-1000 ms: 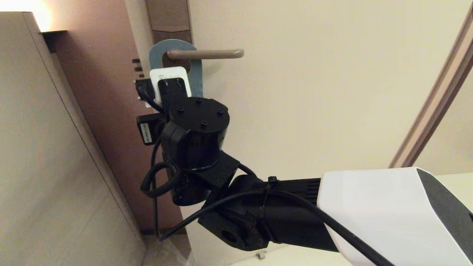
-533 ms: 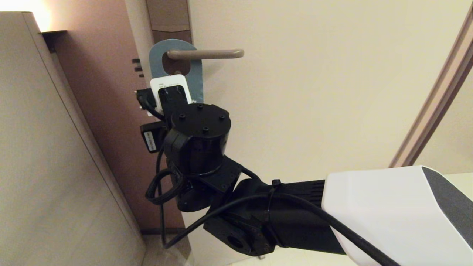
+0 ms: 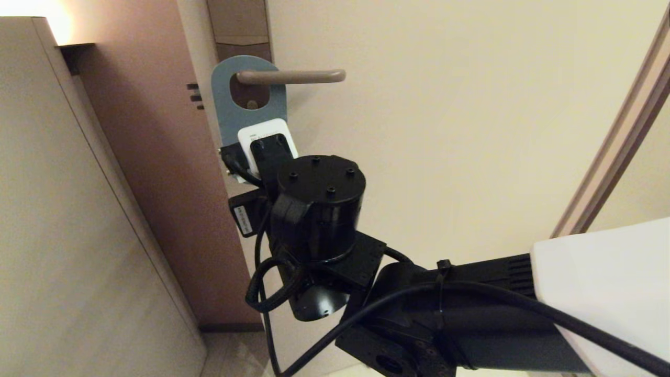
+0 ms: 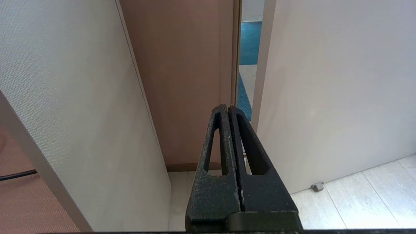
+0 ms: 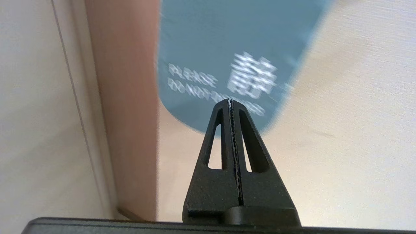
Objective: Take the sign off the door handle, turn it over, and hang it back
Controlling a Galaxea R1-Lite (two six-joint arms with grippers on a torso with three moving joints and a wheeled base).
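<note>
The sign (image 3: 224, 118) hangs on the door handle (image 3: 293, 76) by its oval hole, blue-grey side outward. In the right wrist view the sign (image 5: 211, 42) shows blurred white lettering. My right gripper (image 5: 230, 100) is shut with nothing between its jaws, and its tip stands in front of the sign's rounded lower end. Whether it touches the card I cannot tell. In the head view the right wrist (image 3: 319, 209) sits below the handle and hides the sign's lower part. My left gripper (image 4: 228, 106) is shut and empty, held still well above the floor.
A beige wall panel (image 3: 63, 209) stands close on the left, with a brown door frame (image 3: 152, 157) beside it. The handle's tall plate (image 3: 238, 26) runs up the cream door (image 3: 445, 131). A small door stop (image 4: 317, 186) sits on the tiled floor.
My right wrist has dropped down and to the right, away from the handle, uncovering more of the sign. The sign still hangs on the handle, and both grippers stay shut.
</note>
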